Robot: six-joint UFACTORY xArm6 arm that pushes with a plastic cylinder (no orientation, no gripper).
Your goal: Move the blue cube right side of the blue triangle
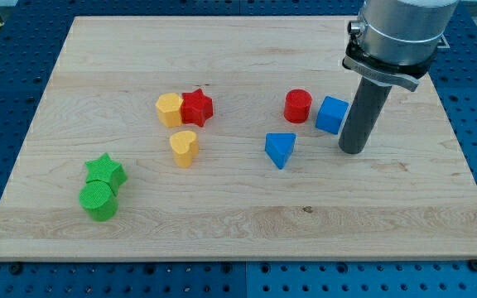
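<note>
1. The small blue cube block (332, 114) lay right of centre, up-right of the blue triangular block (280, 149), not level.
2. My tip (352, 150), a clawless rod, stood just right of the cube.
3. Remaining: push the cube downward.

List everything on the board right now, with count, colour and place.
board: 1, pale wood, fills most of the view
blue cube: 1, blue, right of centre, beside the red cylinder
blue triangle: 1, blue, centre, below-left of the blue cube
red cylinder: 1, red, just left of the blue cube
red star: 1, red, left of centre, touching the yellow hexagon
yellow hexagon: 1, yellow, left of the red star
yellow heart: 1, yellow, below the hexagon
green star: 1, green, lower left
green cylinder: 1, green, just below the green star
my tip: 1, dark rod, just right of the blue cube
</note>
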